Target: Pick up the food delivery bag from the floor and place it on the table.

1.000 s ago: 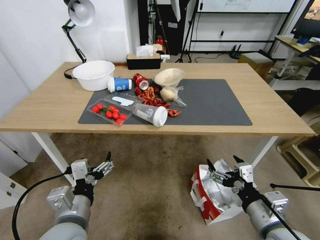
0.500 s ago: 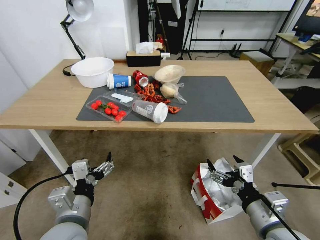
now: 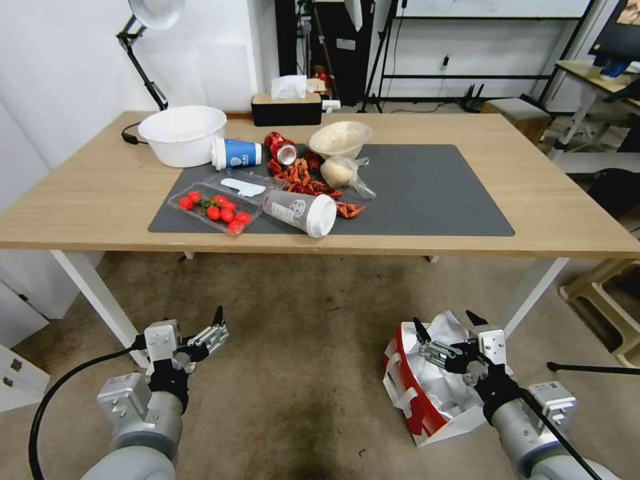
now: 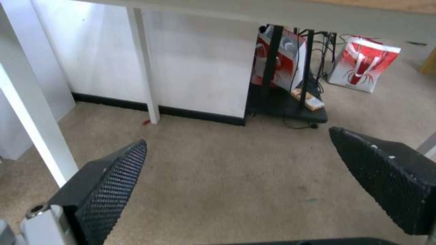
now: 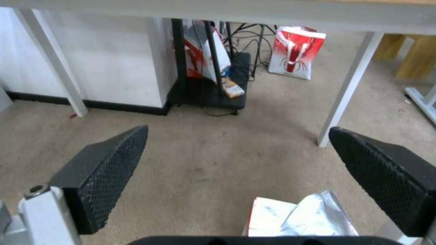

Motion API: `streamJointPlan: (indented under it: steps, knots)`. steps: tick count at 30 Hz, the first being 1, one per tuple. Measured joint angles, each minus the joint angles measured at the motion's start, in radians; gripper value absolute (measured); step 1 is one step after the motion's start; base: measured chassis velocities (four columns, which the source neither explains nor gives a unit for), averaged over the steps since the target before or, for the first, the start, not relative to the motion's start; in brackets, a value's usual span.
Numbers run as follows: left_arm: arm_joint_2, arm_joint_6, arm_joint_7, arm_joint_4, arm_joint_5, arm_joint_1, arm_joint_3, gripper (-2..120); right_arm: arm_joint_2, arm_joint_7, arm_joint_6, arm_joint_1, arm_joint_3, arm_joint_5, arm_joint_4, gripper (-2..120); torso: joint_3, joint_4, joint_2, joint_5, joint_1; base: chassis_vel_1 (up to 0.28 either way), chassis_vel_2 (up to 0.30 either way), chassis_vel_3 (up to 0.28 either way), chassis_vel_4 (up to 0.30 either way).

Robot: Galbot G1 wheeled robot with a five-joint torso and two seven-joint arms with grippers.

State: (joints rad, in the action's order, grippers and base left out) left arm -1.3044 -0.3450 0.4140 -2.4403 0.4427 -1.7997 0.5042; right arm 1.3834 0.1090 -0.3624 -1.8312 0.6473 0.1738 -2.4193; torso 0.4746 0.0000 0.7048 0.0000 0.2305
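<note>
1. White basin (image 3: 182,133) near the far left corner, beside a toppled blue-and-white paper cup (image 3: 236,153).
2. Clear tray of cherry tomatoes (image 3: 212,212) at the dark grey mat's (image 3: 433,193) near left corner.
3. Lidded clear cup (image 3: 301,213) lying on its side just right of the tray.
4. Crushed red can (image 3: 281,147) and scattered crayfish shells (image 3: 303,180) mid-mat, next to a pale bowl (image 3: 339,138) and a bagged bun (image 3: 340,172).
5. Black tissue box (image 3: 287,108) at the far edge; desk lamp (image 3: 148,27) above the left corner.
6. Another red-and-white bag (image 5: 296,51) standing on the carpet beyond a black stand (image 5: 206,92).
</note>
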Motion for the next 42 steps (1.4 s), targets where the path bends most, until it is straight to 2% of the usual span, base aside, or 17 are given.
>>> streamJointPlan:
  steps: [20, 30, 42]
  knots:
    - [-0.002, 0.010, -0.003, 0.012, -0.016, -0.002, 0.001, 100, 0.001, 0.002, 0.000, 0.002, 0.004, 0.003, 0.005, 100, -0.052, 0.0000, -0.086, 0.0000, -0.034, 0.000, 0.000, 0.000, 0.000]
    - [-0.001, 0.011, -0.003, 0.012, -0.020, -0.005, 0.005, 100, 0.004, 0.004, 0.004, 0.002, 0.002, 0.001, 0.009, 100, -0.094, 0.0000, -0.154, 0.0000, -0.060, 0.000, 0.000, 0.000, 0.000]
    - [-0.005, 0.019, -0.003, 0.012, -0.027, -0.010, 0.004, 100, 0.004, 0.003, 0.006, -0.001, 0.003, 0.001, 0.010, 100, -0.126, 0.0000, -0.205, 0.0000, -0.080, 0.000, 0.000, 0.000, 0.000]
